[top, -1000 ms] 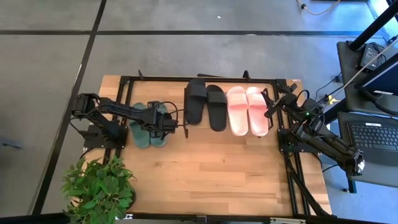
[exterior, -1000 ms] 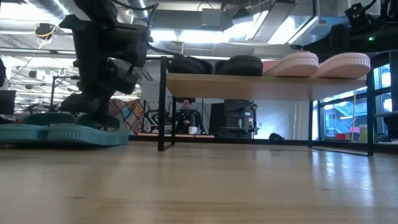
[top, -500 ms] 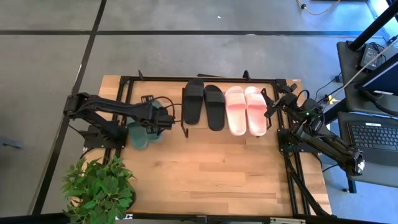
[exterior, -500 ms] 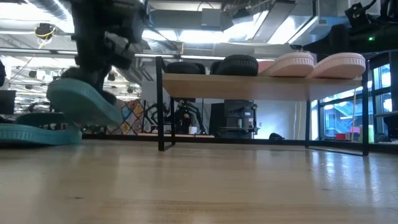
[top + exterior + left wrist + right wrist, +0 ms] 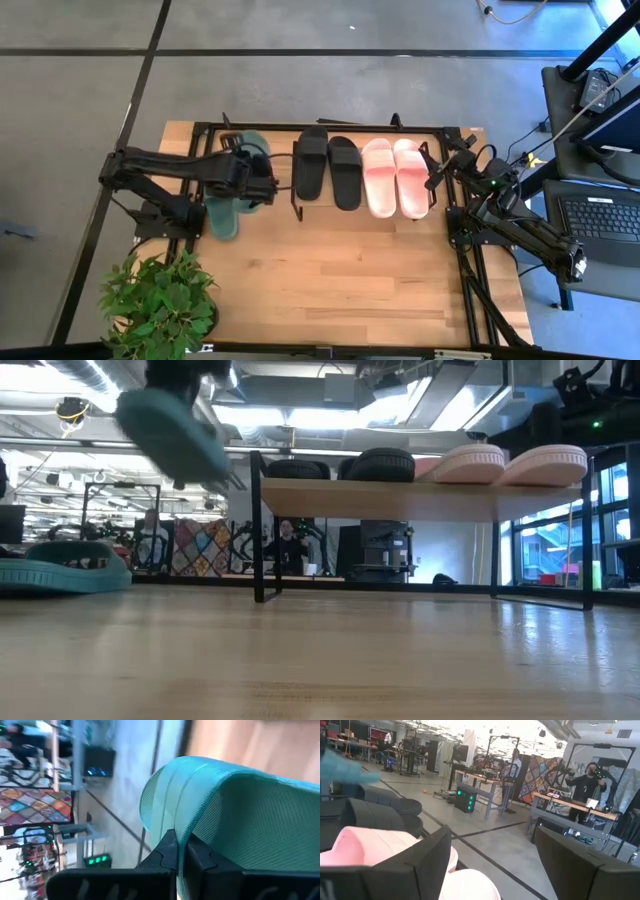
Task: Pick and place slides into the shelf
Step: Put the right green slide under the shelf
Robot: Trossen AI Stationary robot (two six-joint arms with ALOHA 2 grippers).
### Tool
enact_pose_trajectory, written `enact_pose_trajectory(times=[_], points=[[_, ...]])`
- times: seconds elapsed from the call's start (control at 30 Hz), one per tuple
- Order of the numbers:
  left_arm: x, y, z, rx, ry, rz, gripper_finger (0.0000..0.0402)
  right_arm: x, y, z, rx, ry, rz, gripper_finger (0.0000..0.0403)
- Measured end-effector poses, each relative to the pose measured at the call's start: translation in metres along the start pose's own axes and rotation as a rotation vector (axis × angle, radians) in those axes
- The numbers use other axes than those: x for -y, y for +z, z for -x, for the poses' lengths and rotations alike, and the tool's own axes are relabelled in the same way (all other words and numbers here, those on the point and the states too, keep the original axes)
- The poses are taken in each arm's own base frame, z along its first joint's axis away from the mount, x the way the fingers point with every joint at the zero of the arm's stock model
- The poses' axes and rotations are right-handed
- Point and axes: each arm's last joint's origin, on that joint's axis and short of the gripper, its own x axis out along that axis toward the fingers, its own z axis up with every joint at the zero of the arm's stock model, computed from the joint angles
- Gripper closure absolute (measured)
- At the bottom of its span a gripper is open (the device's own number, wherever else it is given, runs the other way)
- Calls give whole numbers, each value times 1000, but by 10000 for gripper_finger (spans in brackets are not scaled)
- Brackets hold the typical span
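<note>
My left gripper point(image 5: 262, 185) point(image 5: 183, 846) is shut on one dark green slide point(image 5: 252, 150) point(image 5: 172, 432), which hangs in the air to the left of the shelf's left end. The second green slide point(image 5: 222, 217) point(image 5: 60, 565) lies sole-down on the table. The black pair point(image 5: 328, 170) and the pink pair point(image 5: 396, 177) rest on the shelf point(image 5: 300, 127) point(image 5: 259, 530). My right gripper point(image 5: 437, 172) point(image 5: 492, 847) is open and waits over the pink slides point(image 5: 375, 847) at the shelf's right end. My left gripper pinches the green slide's wide strap at its edge point(image 5: 186, 827) between its two fingers, a thin band of strap showing between them. The arm reaches in from the table's left. The slide is lifted clear of the table and tilted point(image 5: 172, 432), one end higher than the other.
A potted plant point(image 5: 160, 300) stands at the table's near left corner. A laptop and stands point(image 5: 600, 215) sit beyond the right edge. The near half of the wooden table point(image 5: 340, 280) is bare. People and benches show in the room behind.
My left gripper, shut on one green slide, has risen and moved toward the table's far edge and the shelf. That slide has left the table beside its mate, tipped up and is now lifted clear at shelf height. The other green slide has stayed on the table.
</note>
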Motion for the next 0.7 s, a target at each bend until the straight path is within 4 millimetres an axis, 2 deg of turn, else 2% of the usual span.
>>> enact_pose_trajectory(times=[0.13, 0.27, 0.47, 0.7], points=[[-13, 12, 25, 135, -21, 84, 399, -1, -2, 0, -23, 5, 2, 116], [-7, 29, 44, 308, -128, 49, 399, -1, -4, 0, -38, 8, 3, 116], [16, 52, 68, 541, -304, -11, 399, 0, -1, 0, -13, 3, -1, 116], [63, 71, 79, 610, -426, -90, 399, 0, -1, 0, -14, 3, -1, 116]])
